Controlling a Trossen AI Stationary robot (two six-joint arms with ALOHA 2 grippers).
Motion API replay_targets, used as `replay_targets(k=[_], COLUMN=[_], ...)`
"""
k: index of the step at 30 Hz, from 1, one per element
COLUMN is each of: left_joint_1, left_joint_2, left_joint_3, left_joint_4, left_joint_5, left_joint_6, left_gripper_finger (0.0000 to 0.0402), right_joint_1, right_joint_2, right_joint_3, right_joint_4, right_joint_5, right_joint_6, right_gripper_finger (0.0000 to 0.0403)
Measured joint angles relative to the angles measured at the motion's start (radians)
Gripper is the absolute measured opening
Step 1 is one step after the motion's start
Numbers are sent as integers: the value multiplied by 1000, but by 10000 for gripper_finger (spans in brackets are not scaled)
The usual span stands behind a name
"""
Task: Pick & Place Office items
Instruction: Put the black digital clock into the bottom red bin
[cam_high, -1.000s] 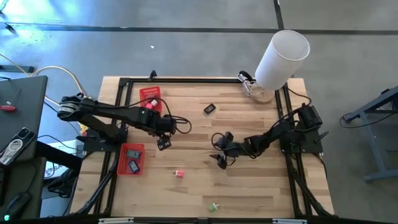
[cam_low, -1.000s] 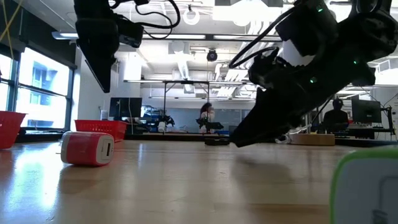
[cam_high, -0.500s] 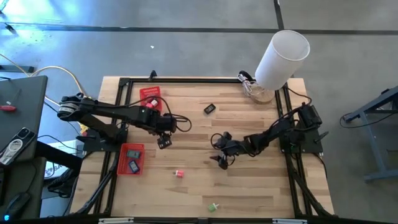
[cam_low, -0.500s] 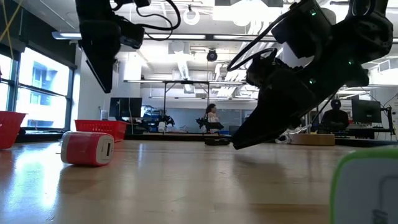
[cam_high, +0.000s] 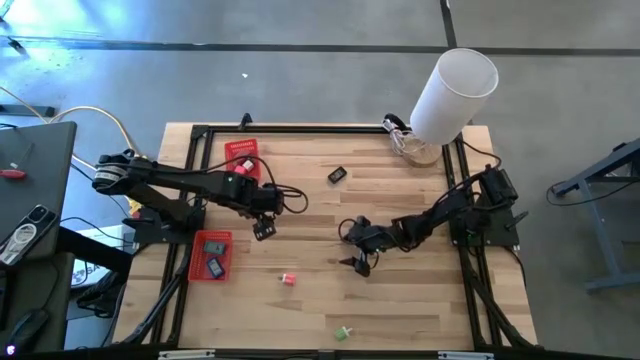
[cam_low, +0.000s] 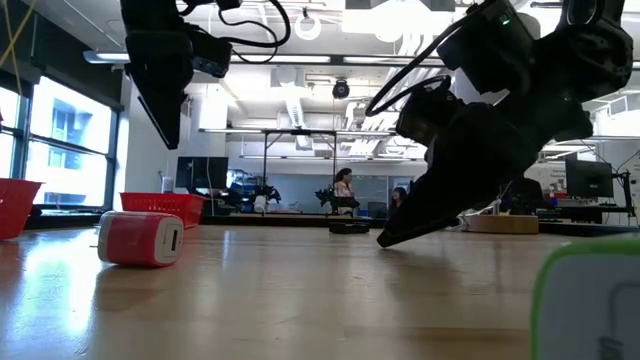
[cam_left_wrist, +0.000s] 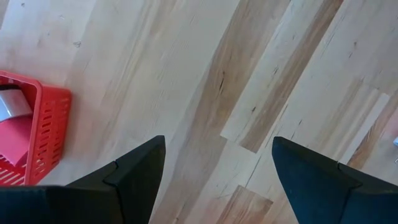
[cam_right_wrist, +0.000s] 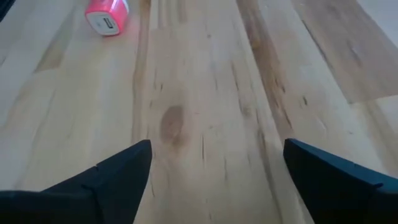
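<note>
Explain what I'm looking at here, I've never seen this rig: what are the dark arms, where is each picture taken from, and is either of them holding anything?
Two robot arms work at a wooden table. One picture looks straight down, one sits at table-top height, and two ride on the wrists. The left gripper hovers open and empty near the two red baskets. The right gripper is low over mid-table, open and empty; its wrist picture shows bare wood between the fingers and a pink piece ahead. Also loose on the table: a black piece and a green piece. A tall white cylinder stands at a far corner.
</note>
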Motion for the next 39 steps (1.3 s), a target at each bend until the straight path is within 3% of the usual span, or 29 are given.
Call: replay_targets(k=[12, 17, 22, 25, 34, 39], left_joint_1=[0, 2, 2, 2, 2, 2], left_joint_2=[0, 0, 0, 0, 0, 0], left_joint_3=[0, 0, 0, 0, 0, 0], left_joint_4=[-1, -1, -1, -2, -3, -3], left_joint_5=[29, 40, 39, 39, 38, 38], left_joint_6=[1, 26, 26, 26, 26, 21], left_gripper_finger=[287, 287, 287, 287, 287, 287], right_joint_1=[17, 27, 31, 34, 27, 27], right_joint_2=[-5, -108, -252, -311, -341, -341], right_joint_3=[0, 0, -1, -1, -1, -1], right_joint_4=[-21, -243, -507, -577, -746, -902], right_joint_5=[138, 100, 202, 258, 281, 357], right_joint_6=[-2, 66, 129, 125, 49, 138], right_gripper_finger=[350, 350, 349, 347, 346, 346])
